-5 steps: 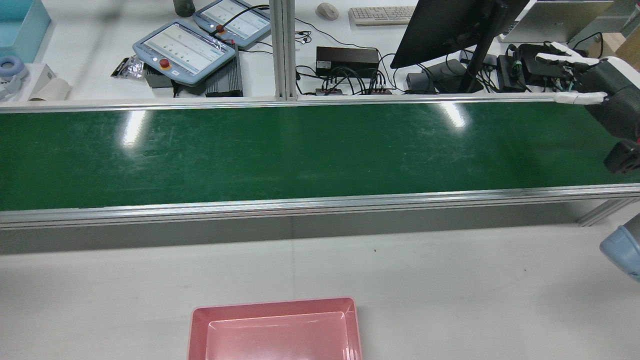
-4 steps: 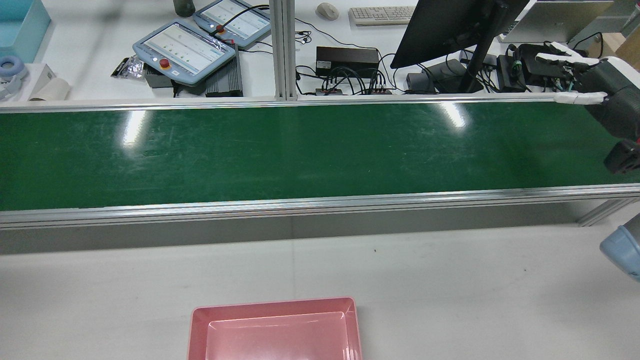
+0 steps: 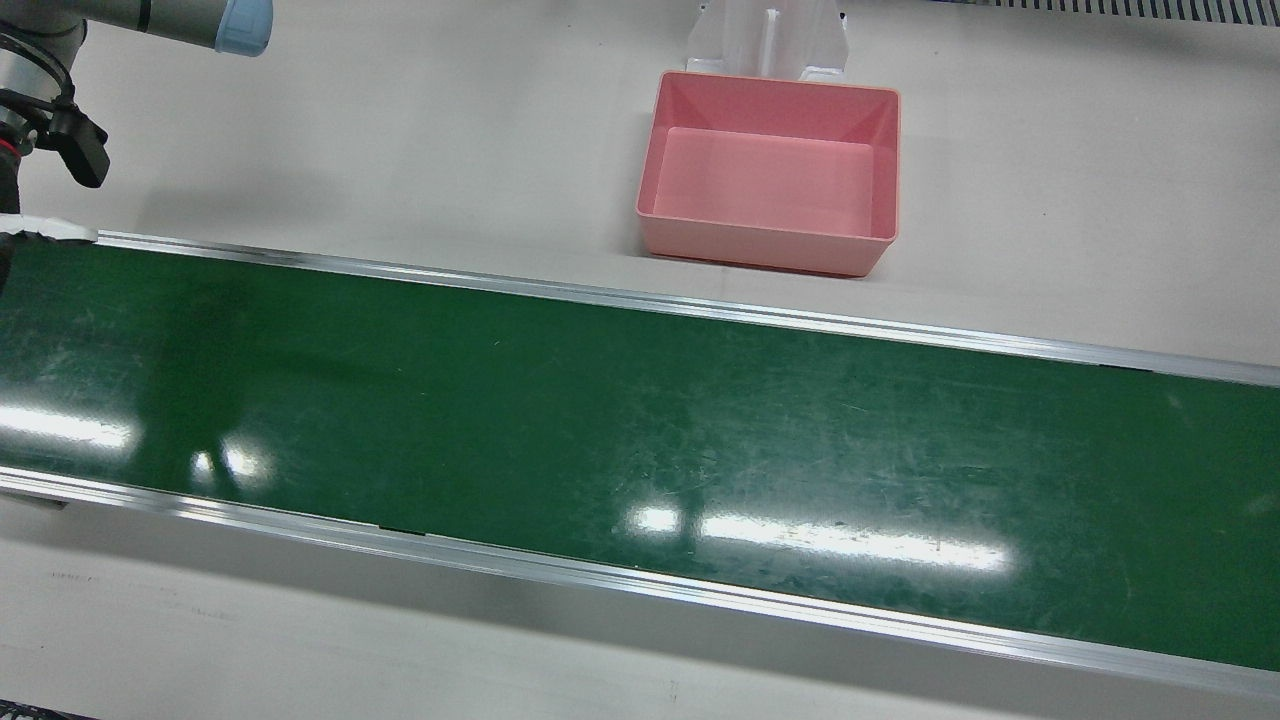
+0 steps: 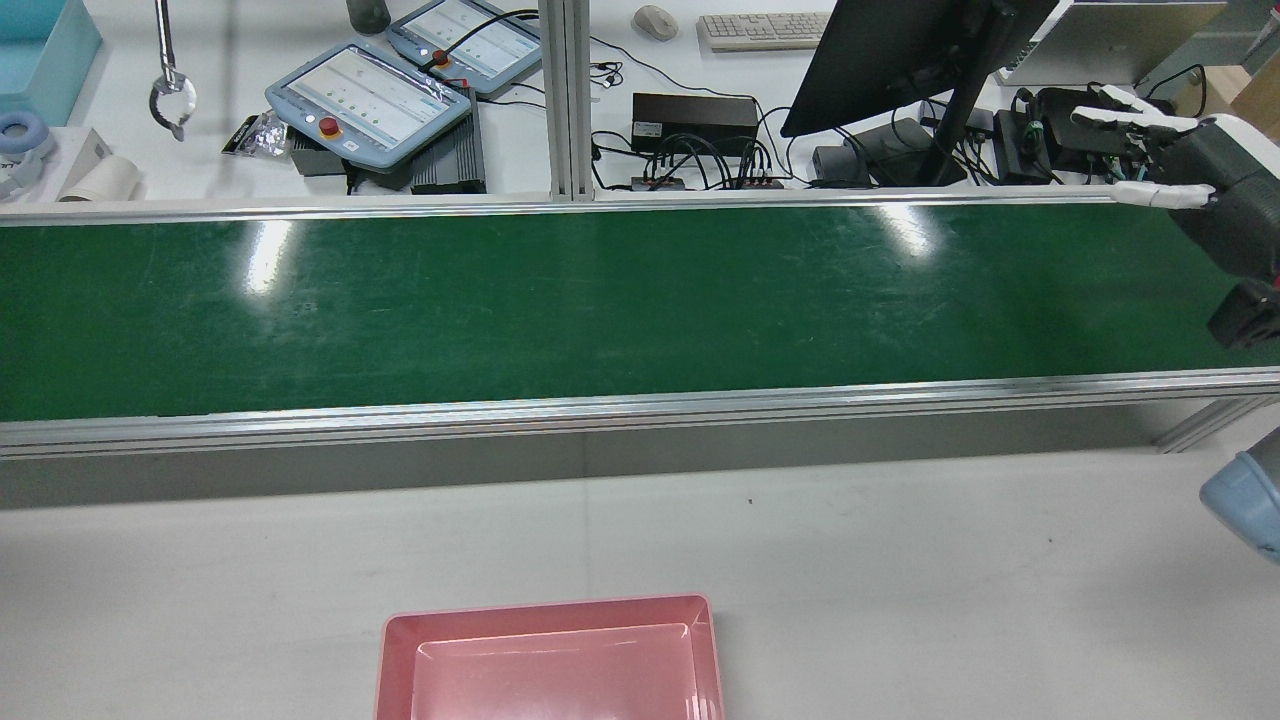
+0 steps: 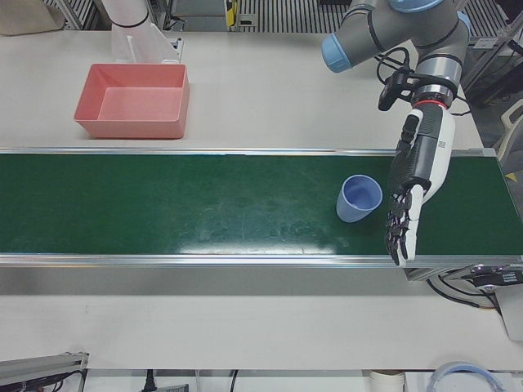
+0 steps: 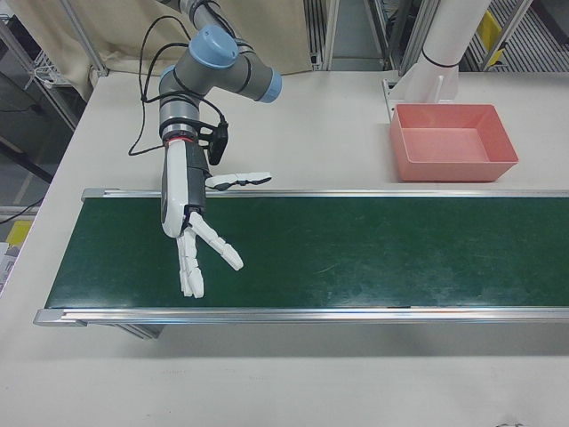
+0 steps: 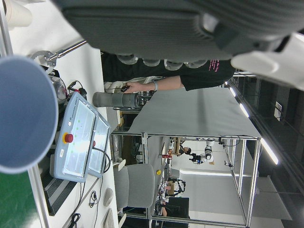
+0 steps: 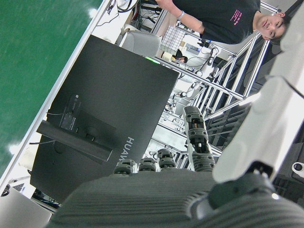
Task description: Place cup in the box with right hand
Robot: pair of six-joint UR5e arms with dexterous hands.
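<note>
Pink box (image 4: 550,655): in the rear view we lose its near end below the bottom edge.
Right hand (image 4: 1190,180): we see it cut by the rear view's right edge; the front view shows us only a sliver.
Cup (image 7: 23,114): the left hand view's left edge crops it, and we find it blurred.
Left hand (image 5: 417,175): outside the front and rear views.
</note>
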